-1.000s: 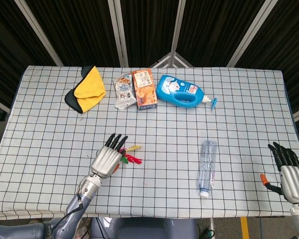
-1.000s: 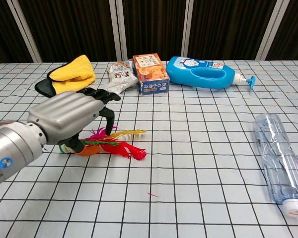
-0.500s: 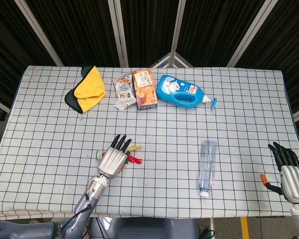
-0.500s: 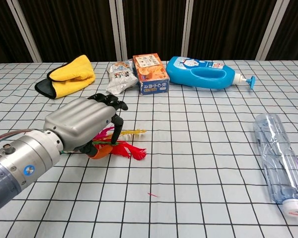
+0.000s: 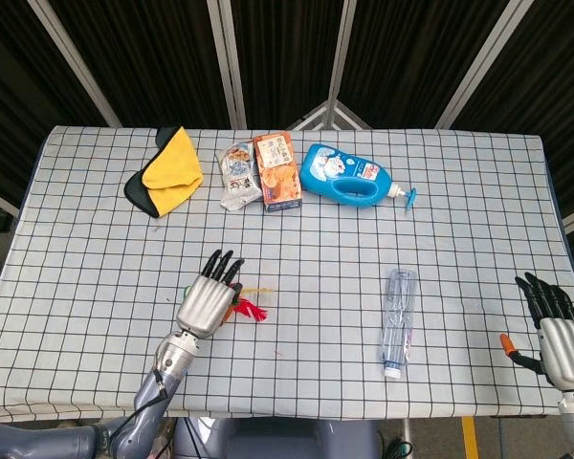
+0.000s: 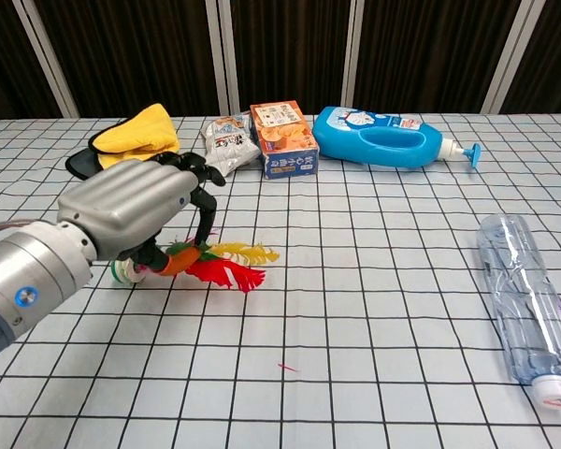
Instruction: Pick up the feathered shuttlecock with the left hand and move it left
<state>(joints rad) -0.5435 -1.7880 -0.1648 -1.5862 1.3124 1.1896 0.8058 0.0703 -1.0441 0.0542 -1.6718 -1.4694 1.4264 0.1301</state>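
The feathered shuttlecock (image 6: 226, 267) has red, yellow and pink feathers and a white-and-green base. It lies low over the checked table (image 6: 374, 309), left of centre. My left hand (image 6: 136, 211) arches over its base end, fingers curled down around it, and grips it; the feathers stick out to the right. In the head view the left hand (image 5: 208, 300) covers most of the shuttlecock (image 5: 252, 309), with only the feather tips showing. My right hand (image 5: 553, 330) is held above the table's front right corner with its fingers spread, holding nothing.
Along the back stand a yellow-and-black cloth (image 6: 131, 140), a snack bag (image 6: 226, 142), an orange box (image 6: 283, 138) and a blue pump bottle (image 6: 385, 138) on its side. A clear plastic bottle (image 6: 526, 304) lies at the right.
My left hand closed its fingers around the shuttlecock and shifted it slightly left. The feathers now sit further left and a little higher. The right hand has not moved.
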